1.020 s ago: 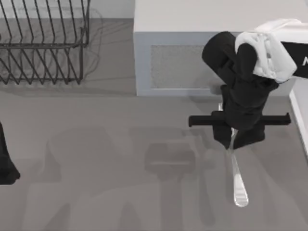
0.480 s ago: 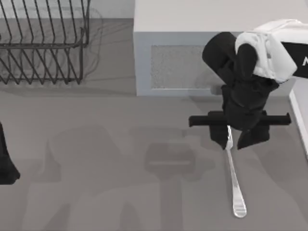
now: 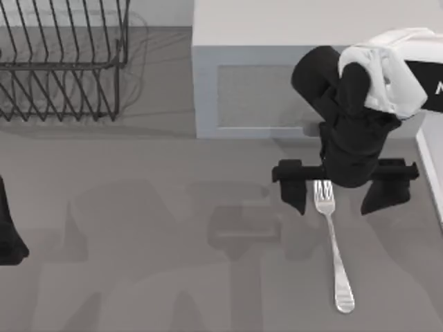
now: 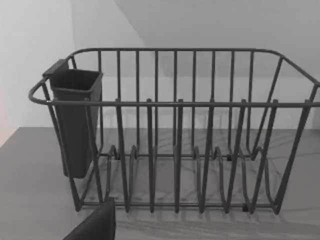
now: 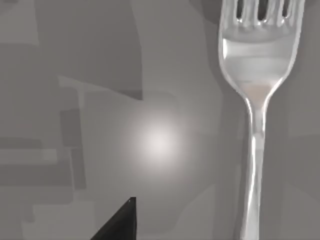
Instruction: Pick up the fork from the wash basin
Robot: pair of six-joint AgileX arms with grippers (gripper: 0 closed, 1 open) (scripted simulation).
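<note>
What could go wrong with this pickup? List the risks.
1. The fork lies flat on the grey surface, and the open right claw straddles only its tines; a thin, shiny fork might slip out.
2. Gripped near the tines, the long handle might tip down on lifting.
3. The grey box sits close behind the right claw, so a collision seems possible.

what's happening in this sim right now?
The right tool is open, its fingers straddling the tine end of the fork, which lies flat on the grey surface in front of the white cabinet. The fork isn't gripped. The left arm sits parked at the left edge, facing the wire dish rack.
</note>
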